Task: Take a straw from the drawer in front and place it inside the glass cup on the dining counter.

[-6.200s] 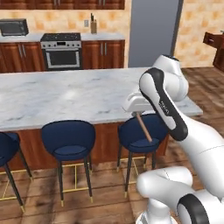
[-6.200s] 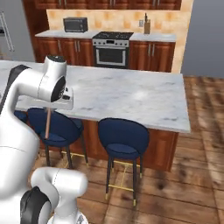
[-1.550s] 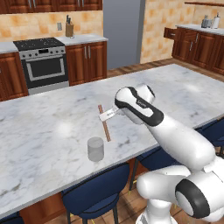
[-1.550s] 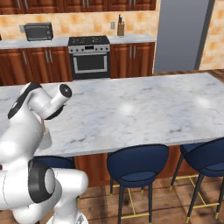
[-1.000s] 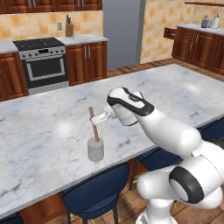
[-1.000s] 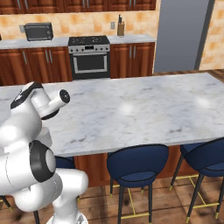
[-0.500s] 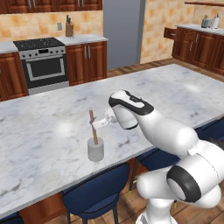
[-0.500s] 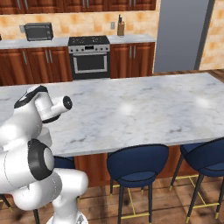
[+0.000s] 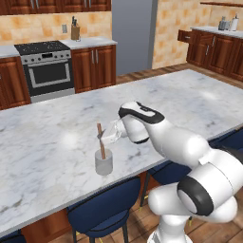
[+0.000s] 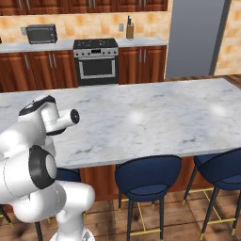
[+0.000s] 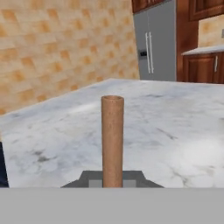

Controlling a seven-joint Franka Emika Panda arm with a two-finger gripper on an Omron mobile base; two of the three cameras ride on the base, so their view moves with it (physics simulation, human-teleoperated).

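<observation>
You had the fingers (image 9: 102, 136) clenched on the straw (image 9: 100, 141), pinching it a little below its top end. From the left base view, the straw ran down from the fingers, nearly upright with a slight lean, and its lower end was inside the glass cup (image 9: 104, 162). The cup stood directly beneath the fingers on the marble bench (image 9: 42, 156), close to the near edge. The fingers themselves were above the cup's rim and apart from it; only the straw bridged the two. Whether the straw's tip had reached the bottom of the cup could not be told.

In the hand view, the straw (image 11: 113, 140) rose straight up between the two fingertips at the bottom, centred between them, with its open round end toward the top of that view. The bench top (image 11: 175, 127) spread out behind it, and the cup lay out of that picture.

Beyond the fingers, across the bench, you could see the oven range (image 9: 46, 70) against the orange-tiled wall, with a knife block (image 9: 75, 31) on the worktop next to it. On the near side of the bench, below the cup, a dark blue stool (image 9: 102, 210) was tucked under the edge. In the right base view, the arm's wrist (image 10: 59, 118) hung over the bench's left part, and the fingers were hidden behind it.
</observation>
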